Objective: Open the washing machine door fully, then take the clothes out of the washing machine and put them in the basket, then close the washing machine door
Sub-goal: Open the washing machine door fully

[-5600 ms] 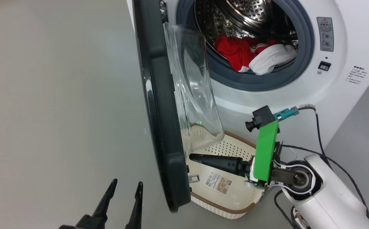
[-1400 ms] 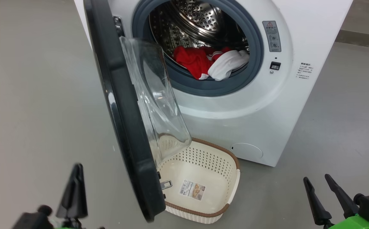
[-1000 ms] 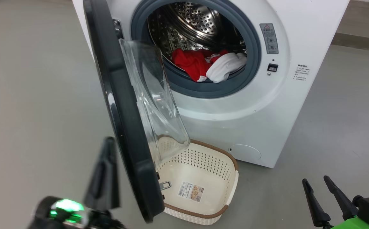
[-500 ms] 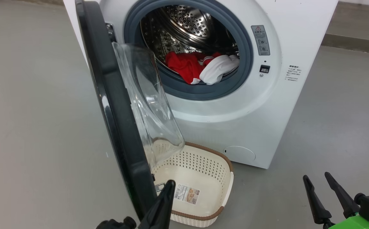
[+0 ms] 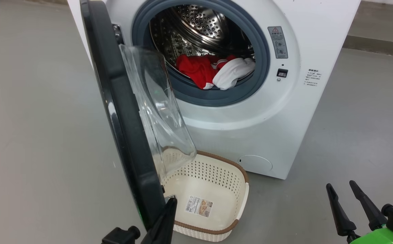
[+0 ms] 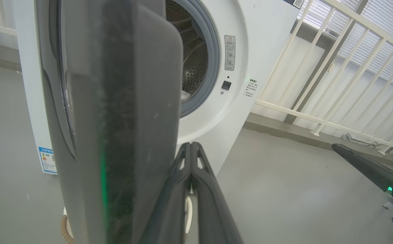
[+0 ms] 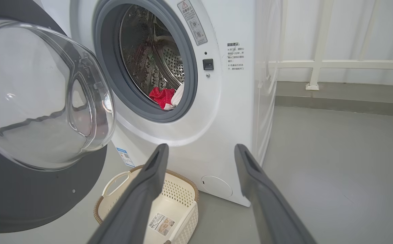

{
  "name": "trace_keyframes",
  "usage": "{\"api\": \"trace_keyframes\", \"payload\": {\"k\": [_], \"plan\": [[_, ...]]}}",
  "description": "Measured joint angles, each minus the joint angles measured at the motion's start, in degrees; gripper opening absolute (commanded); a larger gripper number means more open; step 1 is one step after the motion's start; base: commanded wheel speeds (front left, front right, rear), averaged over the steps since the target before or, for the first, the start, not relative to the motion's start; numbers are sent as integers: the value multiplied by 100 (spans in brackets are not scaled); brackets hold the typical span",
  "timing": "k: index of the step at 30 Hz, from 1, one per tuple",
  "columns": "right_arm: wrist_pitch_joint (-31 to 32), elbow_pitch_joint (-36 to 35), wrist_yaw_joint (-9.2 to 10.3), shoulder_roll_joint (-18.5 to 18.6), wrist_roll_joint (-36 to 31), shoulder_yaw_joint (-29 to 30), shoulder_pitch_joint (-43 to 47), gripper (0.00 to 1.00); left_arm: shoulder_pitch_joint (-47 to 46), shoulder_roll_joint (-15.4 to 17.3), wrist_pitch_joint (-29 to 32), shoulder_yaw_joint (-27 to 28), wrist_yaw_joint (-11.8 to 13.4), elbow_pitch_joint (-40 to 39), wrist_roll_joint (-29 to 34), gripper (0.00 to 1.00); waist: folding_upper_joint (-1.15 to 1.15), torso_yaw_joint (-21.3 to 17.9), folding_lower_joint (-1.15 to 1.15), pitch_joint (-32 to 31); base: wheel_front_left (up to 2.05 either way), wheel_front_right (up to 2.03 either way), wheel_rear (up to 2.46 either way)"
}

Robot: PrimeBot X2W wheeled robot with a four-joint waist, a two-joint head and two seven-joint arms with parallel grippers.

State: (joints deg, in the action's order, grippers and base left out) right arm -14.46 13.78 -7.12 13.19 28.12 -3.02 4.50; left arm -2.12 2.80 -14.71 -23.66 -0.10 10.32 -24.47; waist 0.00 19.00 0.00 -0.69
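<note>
Red clothes [image 5: 213, 73] lie in the washing machine [image 5: 318, 34]; basket [image 5: 244, 200] empty; washing machine door [image 5: 121, 101] roughly half open; left claw [image 5: 173, 201] pressed closed beside its rim, right claw [image 5: 340, 184] wide, empty

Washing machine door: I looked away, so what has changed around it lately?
The left gripper, shut, swung from the lower left to the bottom edge of the door. The right gripper pulled back from over the basket, open. The clothes and the empty basket stayed put.

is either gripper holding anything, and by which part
Nothing is held. The left gripper is shut and empty beside the door edge; the right gripper is open and empty.
</note>
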Motion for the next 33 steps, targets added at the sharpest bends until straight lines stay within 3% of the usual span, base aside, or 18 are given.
{"api": "trace_keyframes", "payload": {"k": [14, 33], "plan": [[0, -59, 0, -8, -8, 9, 1, 100, -44, -52, 7, 301, -78, 166, -12, 0, 0, 51, 0, 59, 0, 0, 0], [0, -78, 0, -4, -8, -5, -1, 100, 244, -53, 5, 1505, -25, -179, 335, 0, 0, 326, 0, 134, 0, 0, 0]]}}
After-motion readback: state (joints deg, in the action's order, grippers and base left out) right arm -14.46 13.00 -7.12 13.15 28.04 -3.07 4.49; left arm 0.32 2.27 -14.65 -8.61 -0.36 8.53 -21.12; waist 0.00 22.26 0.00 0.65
